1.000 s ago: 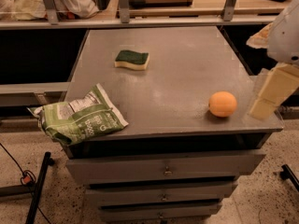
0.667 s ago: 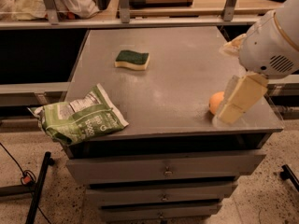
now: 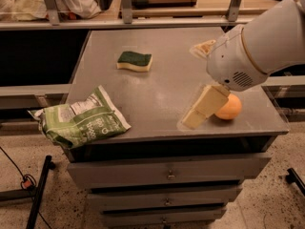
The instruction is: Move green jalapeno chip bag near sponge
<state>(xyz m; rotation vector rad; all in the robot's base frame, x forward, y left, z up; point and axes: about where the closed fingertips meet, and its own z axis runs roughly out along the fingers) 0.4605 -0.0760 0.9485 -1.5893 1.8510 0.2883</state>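
Observation:
The green jalapeno chip bag lies crinkled at the table's front left corner, its left end hanging over the edge. The sponge, dark green on top and pale yellow below, lies at the back centre-left of the table, well apart from the bag. My gripper hangs from the white arm at the right. It is well above the table's front right part, far to the right of the bag, and holds nothing I can see.
A round orange fruit sits just right of the gripper, partly hidden by it. The grey metal table has drawers below. A shelf rail with posts runs behind it. A black stand and cable are on the floor at left.
The arm has swung in from the right edge towards the left and forward. The gripper now sits to the left of the orange. The bag, sponge and orange have not moved.

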